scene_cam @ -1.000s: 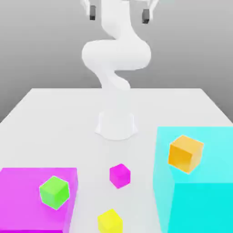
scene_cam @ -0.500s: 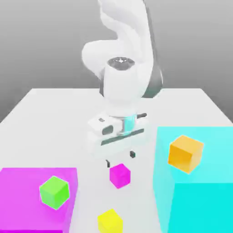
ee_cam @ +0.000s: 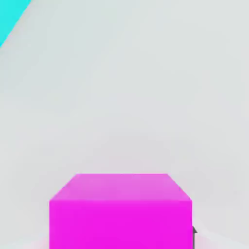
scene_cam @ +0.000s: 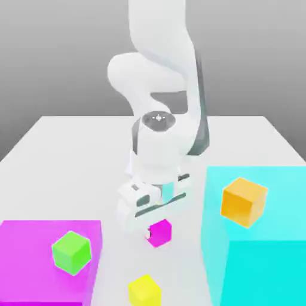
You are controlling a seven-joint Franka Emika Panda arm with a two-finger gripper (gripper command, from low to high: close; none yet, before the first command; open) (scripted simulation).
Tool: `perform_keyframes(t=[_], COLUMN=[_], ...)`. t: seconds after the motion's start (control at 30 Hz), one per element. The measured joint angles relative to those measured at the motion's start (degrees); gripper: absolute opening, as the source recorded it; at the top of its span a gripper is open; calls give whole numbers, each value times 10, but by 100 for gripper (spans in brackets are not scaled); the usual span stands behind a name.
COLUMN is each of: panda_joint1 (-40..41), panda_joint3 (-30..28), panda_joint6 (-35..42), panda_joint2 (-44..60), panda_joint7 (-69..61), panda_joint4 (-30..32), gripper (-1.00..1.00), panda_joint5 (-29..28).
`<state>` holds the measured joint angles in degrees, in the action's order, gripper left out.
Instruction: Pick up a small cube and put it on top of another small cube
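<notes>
**Gripper closed on the small magenta cube, low at mid-surface**

While the arm (scene_cam: pixel 156 89) bends down over the white surface (scene_cam: pixel 72 155) in the exterior view, its gripper (scene_cam: pixel 156 232) sits right at the small magenta cube (scene_cam: pixel 160 233) with the fingers drawn narrow onto it; a dark fingertip (scene_cam: pixel 148 230) shows at the cube's left side in that view. Cube is near the middle of the surface, at or just off surface level, can't tell which. White hand body is directly above and slightly left of the cube. Small yellow cube (scene_cam: pixel 144 290) lies nearer the camera, a bit left of the magenta one, apart from it. Big magenta block (scene_cam: pixel 36 251) at near left with a green cube (scene_cam: pixel 72 253) on top. Big cyan block (scene_cam: pixel 263 257) at near right with an orange cube (scene_cam: pixel 243 201) on top. Both blocks stand well apart from the gripper. Grey backdrop behind the far edge of the surface.

Hand view: small magenta cube (ee_cam: pixel 120 209) close up, top face and one side face visible, upright, square to the camera. A sliver of dark fingertip (ee_cam: pixel 193 231) touches the cube's side edge. White surface (ee_cam: pixel 126 87) stretches beyond the cube. One corner of the cyan block (ee_cam: pixel 10 14) shows far off.
</notes>
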<state>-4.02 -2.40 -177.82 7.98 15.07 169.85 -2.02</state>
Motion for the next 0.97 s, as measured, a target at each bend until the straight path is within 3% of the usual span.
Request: perform_keyframes(t=[0.23, 0.7, 0.83, 0.87, 0.97], panda_joint1=[-5, 125, 129, 129, 129], panda_joint3=[-14, -77, -77, -76, -76], panda_joint6=[119, 381, 325, 309, 309], panda_joint2=[-127, -109, -45, -31, -31], panda_joint7=[8, 281, 288, 286, 285], panda_joint4=[8, -272, -279, -277, -277], gripper=[-100, -100, -100, 100, 100], panda_joint5=[7, 17, 34, 38, 38])
